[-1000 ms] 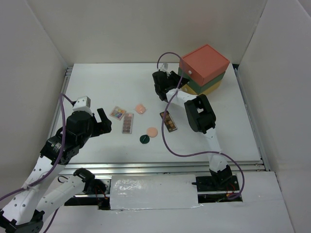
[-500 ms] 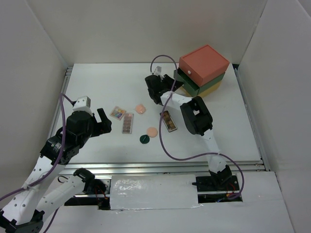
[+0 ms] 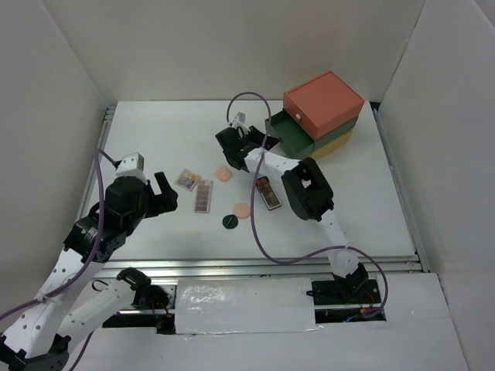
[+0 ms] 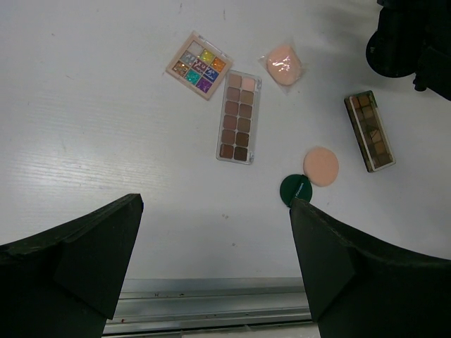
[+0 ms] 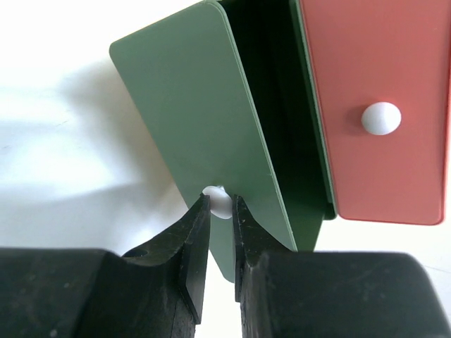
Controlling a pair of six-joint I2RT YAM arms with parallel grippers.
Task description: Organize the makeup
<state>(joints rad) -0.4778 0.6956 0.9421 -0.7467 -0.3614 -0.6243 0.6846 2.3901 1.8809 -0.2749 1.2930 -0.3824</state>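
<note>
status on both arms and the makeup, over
Left gripper open, hovering near the makeup. Right gripper jaws shut on the white knob of the green drawer, drawer part open. Makeup loose on the table, nothing blocking the drawer.

— What are the arms wearing?
— The left arm [image 3: 128,202] and right arm [image 3: 309,189] are showing white links with black joint housings.
— Cables?
— A purple cable [image 3: 251,224] is looping along each; the fingers [image 5: 184,246] are looking matte black, wedge-shaped.

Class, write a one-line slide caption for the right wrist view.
Right pincer pinches the white knob of the green drawer, standing partly open beside the orange drawer.
</note>
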